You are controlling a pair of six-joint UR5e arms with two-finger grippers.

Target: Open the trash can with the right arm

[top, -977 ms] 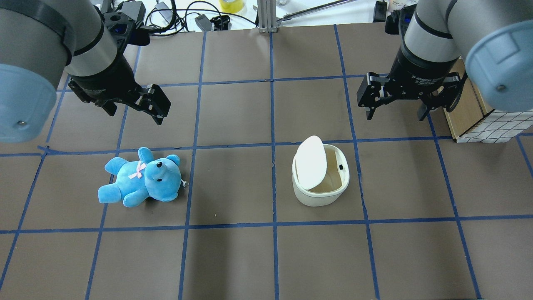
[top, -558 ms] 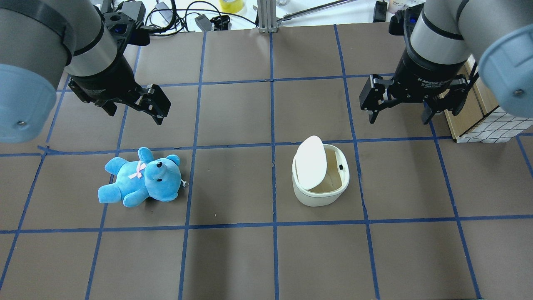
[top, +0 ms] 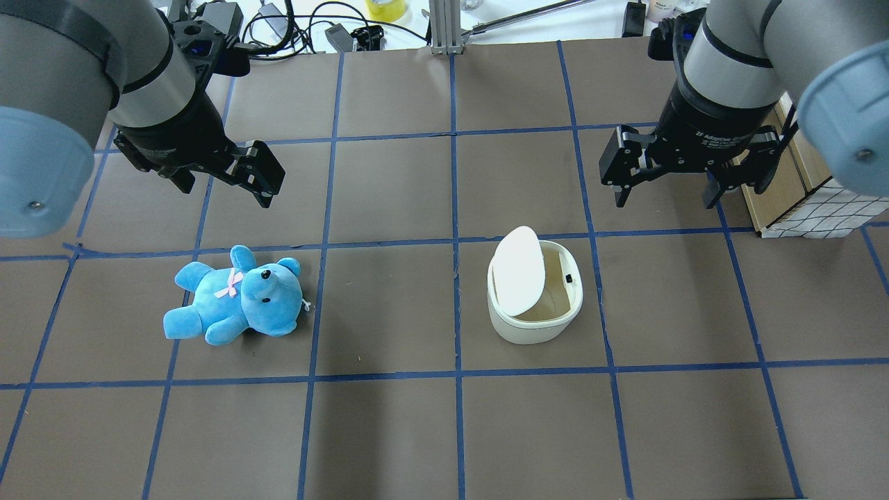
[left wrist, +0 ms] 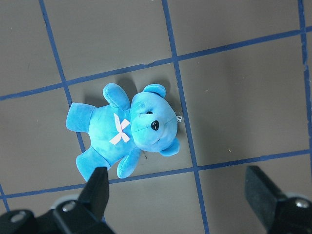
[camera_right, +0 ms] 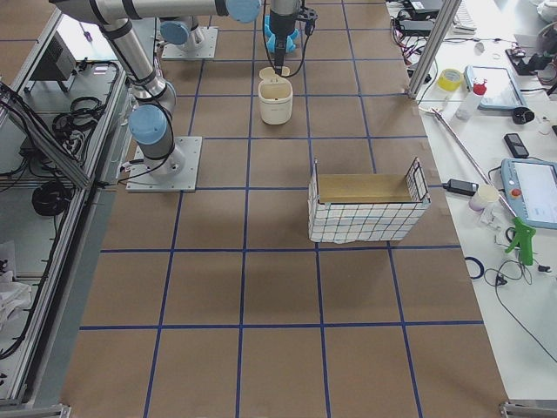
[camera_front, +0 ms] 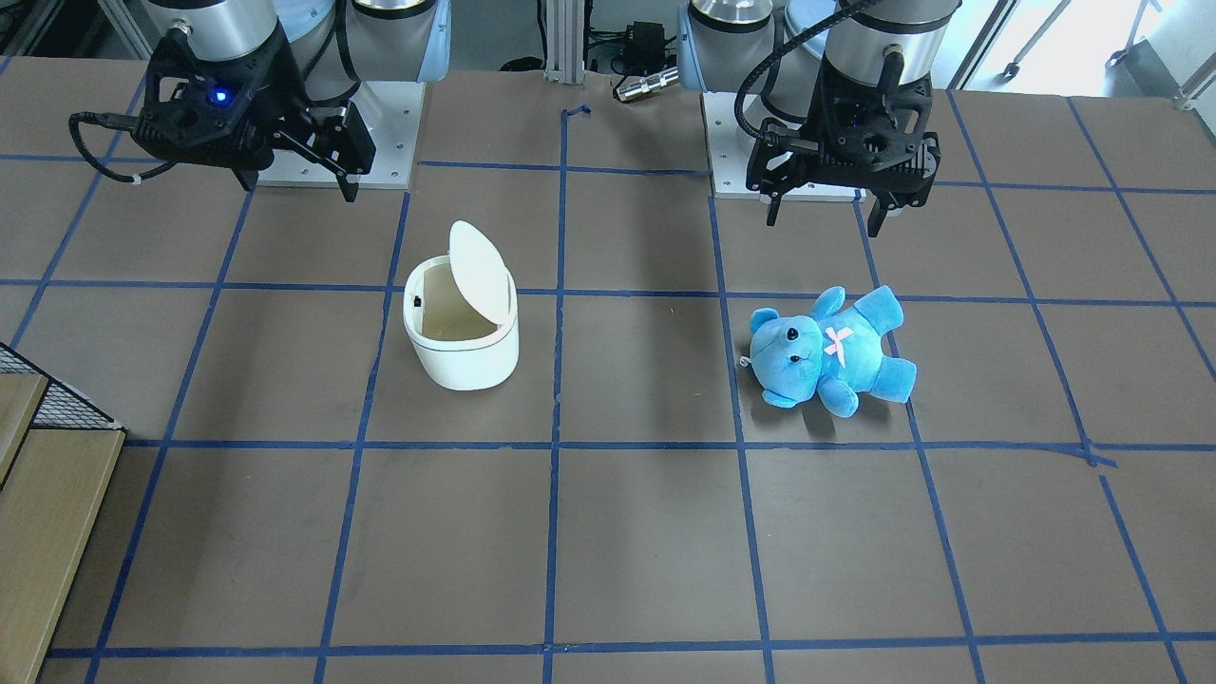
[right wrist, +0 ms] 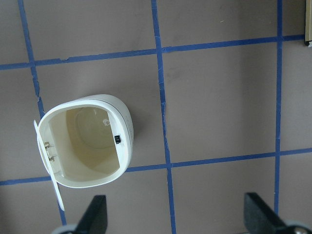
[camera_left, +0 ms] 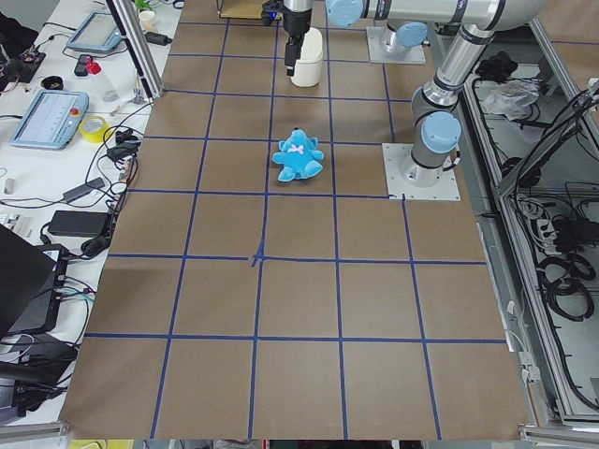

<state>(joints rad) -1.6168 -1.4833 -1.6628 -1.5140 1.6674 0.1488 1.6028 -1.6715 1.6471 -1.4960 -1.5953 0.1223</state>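
Trash can (top: 531,332) stands upright on the table (top: 389,430), about as far from the robot as the right gripper (top: 663,201) and slightly toward the centre line, well apart from the blue teddy bear (top: 236,300) on the left side. Its lid (top: 517,271) is raised on the hinge (right wrist: 47,148), standing steeply on the side toward the bear. The right wrist view looks straight into an empty cream interior, with a small dark latch (right wrist: 117,139) on the rim opposite the hinge. We judge the opening itself done. Right gripper hovers above the table with jaws spread wide and nothing between them. The left gripper (top: 226,194) is likewise wide apart and empty, above the bear. A wire basket (top: 812,208) sits at the right edge. Handling estimate: thin, smooth, hollow plastic, so light and slippery and likely to slide or tip under a sideways push. The lid looks thin and its hinge delicate. If further contact is needed, we would take the free edge of the lid, or pinch the rim wall by the latch, with low force.
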